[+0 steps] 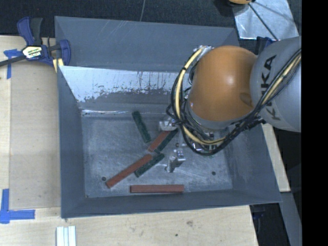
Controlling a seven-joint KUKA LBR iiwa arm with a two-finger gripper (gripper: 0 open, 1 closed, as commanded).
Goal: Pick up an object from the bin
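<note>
From above (slightly oblique), near — bin (72, 137) centred

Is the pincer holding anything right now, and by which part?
Cannot be told. The pincer hangs at the right end of a dark green stick mid-bin, but no hold shows.

Grey arm (281, 94) lettered KUKA, with orange dome (225, 83), yellow and black cables (180, 88) and silvery claw (175, 163).

— What is being shown on the floor of the bin (102, 147)?
— Thin sticks are being seen lying flat: a dark green stick (141, 126) at the back, a reddish-brown stick (159, 140) mid-floor, and a second green stick (149, 165) touching a long brown stick (125, 173), both slanting.
— And in front?
— A brown bar (156, 189) is being seen lying along the front wall.
</note>
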